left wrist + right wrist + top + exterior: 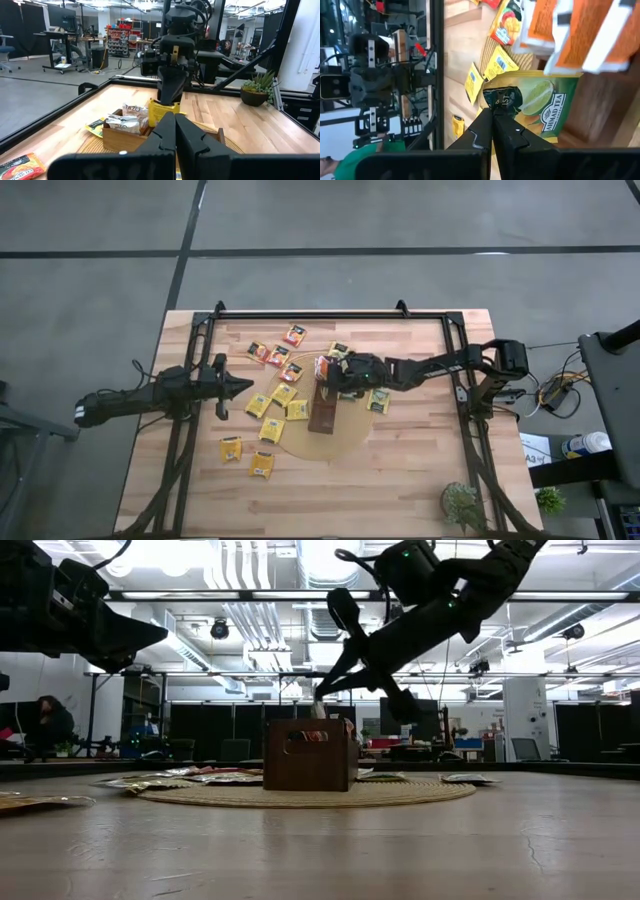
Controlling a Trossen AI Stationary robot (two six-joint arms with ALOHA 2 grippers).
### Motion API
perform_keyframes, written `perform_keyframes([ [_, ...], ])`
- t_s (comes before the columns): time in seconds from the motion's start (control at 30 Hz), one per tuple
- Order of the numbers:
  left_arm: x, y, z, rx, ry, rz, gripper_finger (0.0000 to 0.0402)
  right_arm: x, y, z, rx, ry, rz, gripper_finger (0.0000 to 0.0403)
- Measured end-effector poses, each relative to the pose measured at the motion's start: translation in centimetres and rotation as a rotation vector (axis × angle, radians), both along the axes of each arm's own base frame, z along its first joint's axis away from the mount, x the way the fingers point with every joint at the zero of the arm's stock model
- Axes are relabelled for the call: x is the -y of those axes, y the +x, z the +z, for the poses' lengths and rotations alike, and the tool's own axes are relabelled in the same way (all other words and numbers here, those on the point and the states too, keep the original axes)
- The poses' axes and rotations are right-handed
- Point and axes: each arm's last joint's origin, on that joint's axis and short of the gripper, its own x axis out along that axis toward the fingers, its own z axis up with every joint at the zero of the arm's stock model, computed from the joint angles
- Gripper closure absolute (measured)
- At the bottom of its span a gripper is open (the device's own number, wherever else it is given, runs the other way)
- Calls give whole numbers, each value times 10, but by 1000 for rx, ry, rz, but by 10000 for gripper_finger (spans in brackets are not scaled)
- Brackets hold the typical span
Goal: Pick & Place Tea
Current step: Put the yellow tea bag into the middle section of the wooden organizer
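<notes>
My right gripper [335, 370] is over the far end of the tray [325, 405], fingers pinched shut on one sachet [532, 107], green-and-yellow with a lime picture. The sachet hangs just above the tray's opening, where white and orange sachets [125, 117] already sit.

Risks, as I judge them:
- The hold is on one edge only; the sachet could swing or slip before it is inside.
- The far compartment looks full. A release here may leave the sachet lying on top of the others or sliding off onto the round mat [345, 442].
- Going lower could push my fingers into the packed sachets or nudge the tray off the mat.

Surroundings: loose sachets [272, 402] are scattered across the middle of the counter [400, 480], mostly on the left side of the tray, with two nearer the front edge. A small potted plant [462, 505] stands at the front right corner, well apart. My left gripper [240, 387] waits shut and empty toward the left edge, pointing at the scatter; nothing stands between it and the tray.
</notes>
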Motion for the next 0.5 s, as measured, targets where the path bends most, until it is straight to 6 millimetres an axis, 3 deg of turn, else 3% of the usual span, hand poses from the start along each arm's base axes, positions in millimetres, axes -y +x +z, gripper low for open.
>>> perform_keyframes([
  [0.23, 0, 0, 0, 0, 0, 0, 402, 0, 0, -7, -15, 27, -14, 394],
  [0.5, 0, 0, 0, 0, 0, 0, 402, 2, 4, -1, 2, -5, 0, 394],
])
